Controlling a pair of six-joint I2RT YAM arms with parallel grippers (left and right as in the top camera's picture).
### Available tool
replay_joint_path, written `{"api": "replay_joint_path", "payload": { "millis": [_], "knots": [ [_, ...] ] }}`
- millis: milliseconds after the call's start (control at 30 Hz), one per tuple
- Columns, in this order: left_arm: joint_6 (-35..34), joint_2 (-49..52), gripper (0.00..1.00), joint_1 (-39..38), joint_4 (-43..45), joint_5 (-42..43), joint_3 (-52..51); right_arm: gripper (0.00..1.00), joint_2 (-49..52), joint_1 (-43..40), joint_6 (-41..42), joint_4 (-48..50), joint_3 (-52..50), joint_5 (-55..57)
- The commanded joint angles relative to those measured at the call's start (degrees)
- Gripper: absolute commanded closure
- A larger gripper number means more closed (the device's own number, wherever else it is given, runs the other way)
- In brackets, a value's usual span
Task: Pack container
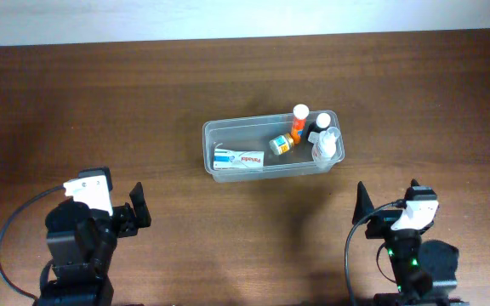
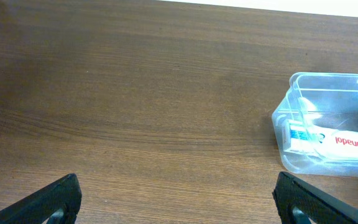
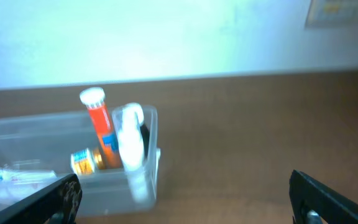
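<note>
Toppling was your risk: with left hand [image 2: 178, 202] and right hand [image 3: 185, 199] both spread empty, nudging the clear rectangular plastic container [image 1: 262, 121], centred on the brown wooden worktop [image 1: 100, 102], could upset its upright white-capped orange bottle [image 3: 98, 124].

one container [image 1: 206, 144], one box [image 1: 238, 158] and four small bottles [image 1: 281, 144].

container [image 2: 328, 76] cut off by right edge in left wrist view; right wrist view blurred throughout.
</note>
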Motion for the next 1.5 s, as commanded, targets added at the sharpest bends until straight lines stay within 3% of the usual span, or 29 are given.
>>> {"api": "replay_joint_path", "payload": {
  "millis": [0,267,467,667,867,1467],
  "knots": [
    [-0.17,-0.07,0.01,0.09,0.09,-0.61,-0.48,0.02,-3.61,0.96,-3.96,0.59,-1.31,-0.79],
    [-0.17,-0.07,0.01,0.09,0.09,-0.61,-0.48,0.02,-7.17,1.07,-7.82,4.24,-3.67,-1.49],
    [-0.17,-0.07,0.01,0.09,0.11,-0.61,-0.48,0.02,-7.17,0.98,-7.78,21.53,-13.09,-1.22],
    [-0.17,-0.07,0.01,0.09,0.09,-0.61,-0.48,0.02,-7.17,0.87,-11.04,19.80,-12.83,-0.28],
    [-0.17,-0.07,0.01,0.09,0.09,-0.61,-0.48,0.02,-7.17,0.92,-10.73,10.49,-12.83,-1.20],
    [-0.17,-0.07,0.01,0.09,0.11,-0.61,-0.48,0.02,-6.99,0.92,-10.75,10.73,-12.83,-1.22]
  ]
}}
